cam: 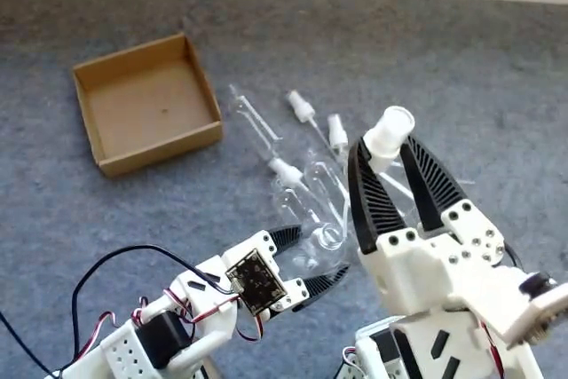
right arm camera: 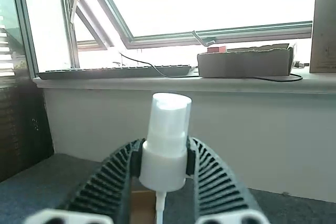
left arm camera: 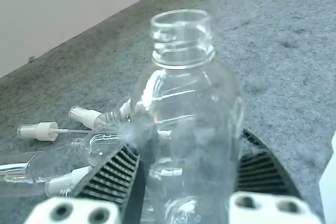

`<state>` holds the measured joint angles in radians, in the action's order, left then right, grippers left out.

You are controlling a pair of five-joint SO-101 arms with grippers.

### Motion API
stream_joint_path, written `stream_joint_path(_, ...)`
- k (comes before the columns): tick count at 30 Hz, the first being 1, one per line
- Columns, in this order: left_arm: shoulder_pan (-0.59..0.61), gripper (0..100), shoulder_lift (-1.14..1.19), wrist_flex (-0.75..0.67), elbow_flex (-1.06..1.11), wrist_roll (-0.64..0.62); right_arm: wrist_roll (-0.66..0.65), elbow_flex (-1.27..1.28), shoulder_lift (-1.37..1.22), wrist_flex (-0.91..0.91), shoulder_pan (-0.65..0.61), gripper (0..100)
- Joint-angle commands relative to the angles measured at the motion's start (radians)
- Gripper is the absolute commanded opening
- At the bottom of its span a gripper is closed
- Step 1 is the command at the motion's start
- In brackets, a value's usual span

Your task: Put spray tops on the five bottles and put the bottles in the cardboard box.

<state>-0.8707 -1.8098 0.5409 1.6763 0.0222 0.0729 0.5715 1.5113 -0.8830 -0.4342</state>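
Evidently the left pincer [left arm camera: 189, 174] clamps a bottle [left arm camera: 186, 124], its open neck beyond the fingertips for capping. The right pincer [right arm camera: 164, 163] pinches a top [right arm camera: 165, 140], tube toward its palm.

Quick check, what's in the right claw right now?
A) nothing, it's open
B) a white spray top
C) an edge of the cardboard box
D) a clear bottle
B: the right wrist view shows the right claw clamped on a white spray top, tube hanging below. The left claw holds the uncapped bottle.
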Motion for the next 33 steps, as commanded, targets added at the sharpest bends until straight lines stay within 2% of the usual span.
stream_joint_path(1, -0.010, 6, -0.015, -0.005, 0.018, -0.014, 0.011, 0.005, 0.018, 0.031, -0.018, 2.3)
stream_joint_path(6, -0.010, 6, -0.015, -0.006, 0.018, -0.014, 0.011, 0.082, 0.024, 0.088, -0.070, 2.3)
stream_joint_path(13, -0.005, 6, -0.016, -0.008, 0.016, -0.014, 0.011, 0.168, 0.024, 0.111, -0.071, 2.3)
stream_joint_path(15, 0.027, 6, -0.016, -0.017, 0.010, -0.014, 0.011, 0.179, 0.025, 0.108, -0.073, 2.3)
stream_joint_path(19, 0.122, 6, -0.016, -0.124, 0.018, -0.015, 0.011, 0.216, 0.025, 0.108, -0.073, 2.3)
stream_joint_path(23, 0.150, 6, -0.016, -0.147, 0.018, -0.015, 0.011, 0.252, 0.025, 0.102, -0.073, 2.3)
stream_joint_path(27, 0.150, 6, -0.016, -0.152, 0.016, -0.015, 0.006, 0.254, 0.025, 0.004, -0.085, 2.7)
stream_joint_path(33, 0.150, 6, -0.016, -0.152, 0.010, -0.015, -0.049, 0.257, 0.025, -0.120, -0.188, 2.8)
